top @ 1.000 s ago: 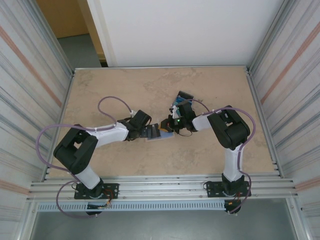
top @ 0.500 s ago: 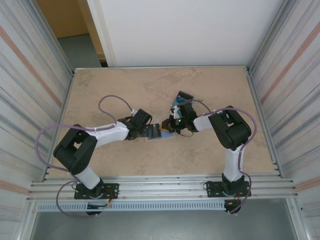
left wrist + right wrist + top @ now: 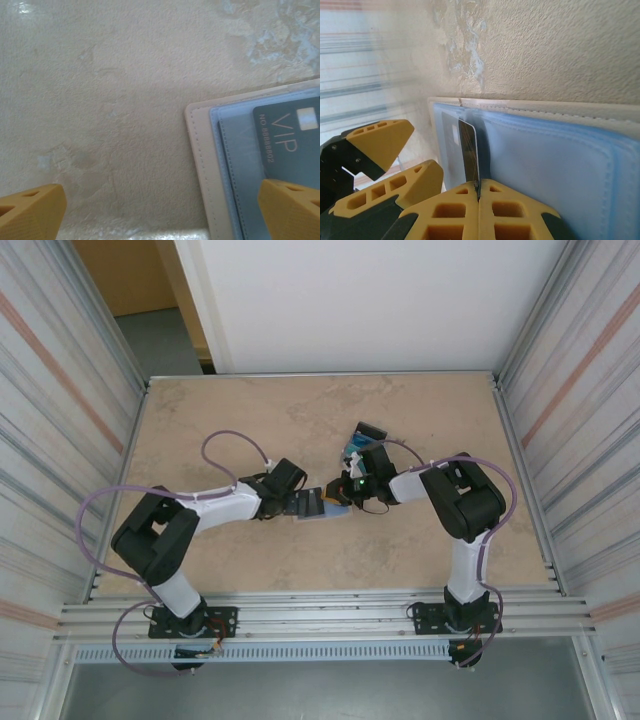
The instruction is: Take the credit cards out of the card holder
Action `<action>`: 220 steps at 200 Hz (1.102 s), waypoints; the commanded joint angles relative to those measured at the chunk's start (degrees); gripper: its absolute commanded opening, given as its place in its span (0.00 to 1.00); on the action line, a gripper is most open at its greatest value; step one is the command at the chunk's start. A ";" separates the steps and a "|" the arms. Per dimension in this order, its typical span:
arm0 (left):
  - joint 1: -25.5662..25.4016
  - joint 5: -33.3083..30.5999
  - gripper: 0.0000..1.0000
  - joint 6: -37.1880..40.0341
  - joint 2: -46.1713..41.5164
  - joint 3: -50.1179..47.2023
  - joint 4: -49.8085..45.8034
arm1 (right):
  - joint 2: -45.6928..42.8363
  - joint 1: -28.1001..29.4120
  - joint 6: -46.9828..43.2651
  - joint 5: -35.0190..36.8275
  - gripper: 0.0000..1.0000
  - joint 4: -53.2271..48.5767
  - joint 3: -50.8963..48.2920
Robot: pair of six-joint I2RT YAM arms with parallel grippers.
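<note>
Card holder point(image 3: 555, 155): spread open on the bench point(image 3: 100, 100), blue lining up.
Credit card point(image 3: 468, 150): dark, on edge in a slot, near end between the right fingers.
Right fingers point(image 3: 450, 215): closed, pinching that card.
Left fingers point(image 3: 35, 210): spread wide, empty; one tip seemingly just above a grey VIP card point(image 3: 292, 145).

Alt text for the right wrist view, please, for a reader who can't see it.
The right end effector is shut on the edge of a dark credit card, held on edge against the light blue inside of the open card holder. The left end effector sits open at the lower left, above the beige table.
</note>
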 commanded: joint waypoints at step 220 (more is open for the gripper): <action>-0.53 0.55 0.99 0.43 3.45 1.22 -2.49 | 1.15 1.61 7.03 -2.65 0.16 11.27 -1.14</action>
